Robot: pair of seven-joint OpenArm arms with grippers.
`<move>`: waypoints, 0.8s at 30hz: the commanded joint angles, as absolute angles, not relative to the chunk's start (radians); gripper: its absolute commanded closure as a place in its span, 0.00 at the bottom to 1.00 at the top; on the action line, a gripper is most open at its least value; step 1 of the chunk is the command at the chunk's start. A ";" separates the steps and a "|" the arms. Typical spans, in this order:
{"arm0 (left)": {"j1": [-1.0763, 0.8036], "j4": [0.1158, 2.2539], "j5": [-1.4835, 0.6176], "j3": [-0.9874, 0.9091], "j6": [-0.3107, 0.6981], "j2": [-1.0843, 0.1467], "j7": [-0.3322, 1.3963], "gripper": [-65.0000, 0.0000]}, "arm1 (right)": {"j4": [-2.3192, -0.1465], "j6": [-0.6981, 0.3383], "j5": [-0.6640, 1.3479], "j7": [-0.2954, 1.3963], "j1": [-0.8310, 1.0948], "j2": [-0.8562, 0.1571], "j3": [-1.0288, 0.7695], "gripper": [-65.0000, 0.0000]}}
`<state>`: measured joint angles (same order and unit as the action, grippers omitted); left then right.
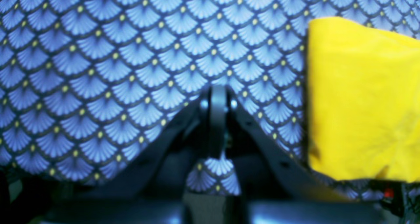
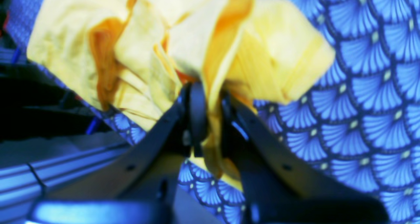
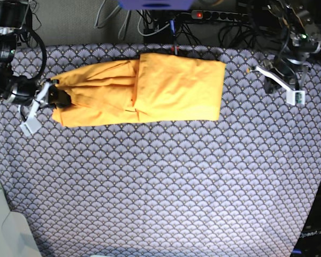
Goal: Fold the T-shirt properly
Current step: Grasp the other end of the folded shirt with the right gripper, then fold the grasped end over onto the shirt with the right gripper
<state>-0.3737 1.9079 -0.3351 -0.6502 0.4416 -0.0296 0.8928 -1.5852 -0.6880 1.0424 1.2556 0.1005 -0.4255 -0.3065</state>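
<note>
Fan-patterned cloth (image 3: 160, 187) fills your near view; near-right on it lies the T-shirt (image 3: 171, 88), its right end clamped by your right gripper (image 2: 210, 96). Your left gripper (image 1: 218, 99) sits closed, empty.

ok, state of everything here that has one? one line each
T-shirt: partly folded into a long band, on the cloth, one end bunched and lifted off it.
Right gripper: shut on the T-shirt's bunched end.
Left gripper: shut, empty, apart from the T-shirt.
Patterned cloth: spread flat.

Soft matt cloth T-shirt (image 3: 166, 88) on a matt patterned fabric tablecloth (image 3: 166, 182).
</note>
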 commanded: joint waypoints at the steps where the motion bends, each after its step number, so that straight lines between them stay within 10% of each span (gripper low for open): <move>1: -0.375 1.928 -0.348 -0.668 0.446 -0.036 0.877 1.00 | -1.626 -0.698 1.076 1.233 0.090 -0.432 -0.289 1.00; 24: -0.394 1.919 -0.338 -0.794 0.447 -0.038 0.877 1.00 | -1.877 -0.665 1.073 1.211 0.018 -0.282 0.220 1.00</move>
<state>-0.3904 1.9038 -0.3264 -0.7902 0.4450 -0.0303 0.8932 -1.8633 -0.6674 1.0428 1.2343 0.0273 -0.2794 0.2260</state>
